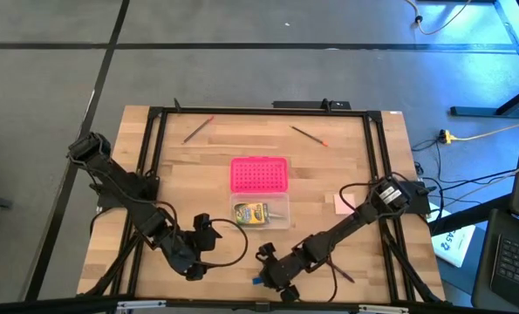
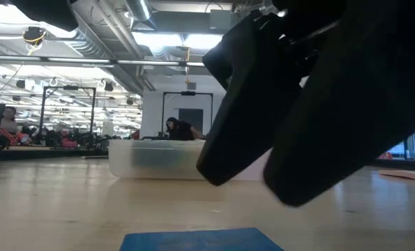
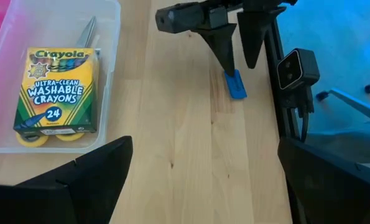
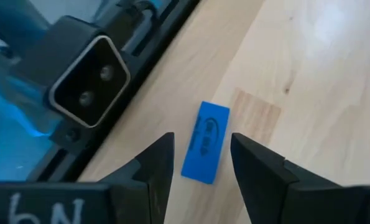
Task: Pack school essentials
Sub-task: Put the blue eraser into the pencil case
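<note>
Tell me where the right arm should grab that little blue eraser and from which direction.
Grip the blue eraser across its two long edges, coming down at a slant from above. It lies flat on the table, so only its narrow width fits a pinch. The right end effector already hangs open over it, one finger on each long side.

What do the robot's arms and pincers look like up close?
Both arms are black and jointed, with looping black cables. The left pincer and right pincer each end in two dark, wedge-shaped fingers tapering to points. A small boxy camera rides each wrist.
</note>
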Tool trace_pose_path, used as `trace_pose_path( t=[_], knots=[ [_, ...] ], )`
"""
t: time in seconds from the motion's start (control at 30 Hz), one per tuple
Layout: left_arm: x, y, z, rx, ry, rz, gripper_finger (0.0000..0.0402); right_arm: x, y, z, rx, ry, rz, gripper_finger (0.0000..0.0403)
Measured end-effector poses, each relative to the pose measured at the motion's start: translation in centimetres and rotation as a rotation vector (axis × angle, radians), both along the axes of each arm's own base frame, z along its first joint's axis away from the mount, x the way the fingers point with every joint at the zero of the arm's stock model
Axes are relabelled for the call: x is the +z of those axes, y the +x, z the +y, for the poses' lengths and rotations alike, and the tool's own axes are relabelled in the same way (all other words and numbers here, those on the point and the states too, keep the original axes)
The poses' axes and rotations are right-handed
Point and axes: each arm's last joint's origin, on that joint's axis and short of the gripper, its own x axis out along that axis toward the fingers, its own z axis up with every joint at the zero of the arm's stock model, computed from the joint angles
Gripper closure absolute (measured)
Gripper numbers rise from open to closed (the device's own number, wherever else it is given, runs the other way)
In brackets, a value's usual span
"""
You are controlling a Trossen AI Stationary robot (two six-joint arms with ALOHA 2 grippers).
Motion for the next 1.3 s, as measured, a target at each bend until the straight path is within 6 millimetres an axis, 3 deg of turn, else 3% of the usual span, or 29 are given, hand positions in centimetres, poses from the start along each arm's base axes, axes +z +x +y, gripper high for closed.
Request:
trace_pose_path(
  t=[1.3],
  knots=[
    [0.0, -0.1, -0.3, -0.035, -0.014, 0.007, 0.0006, -2.0, -0.3, 0.5, -0.094, -0.011, 0.043, 0.0241]
  ],
)
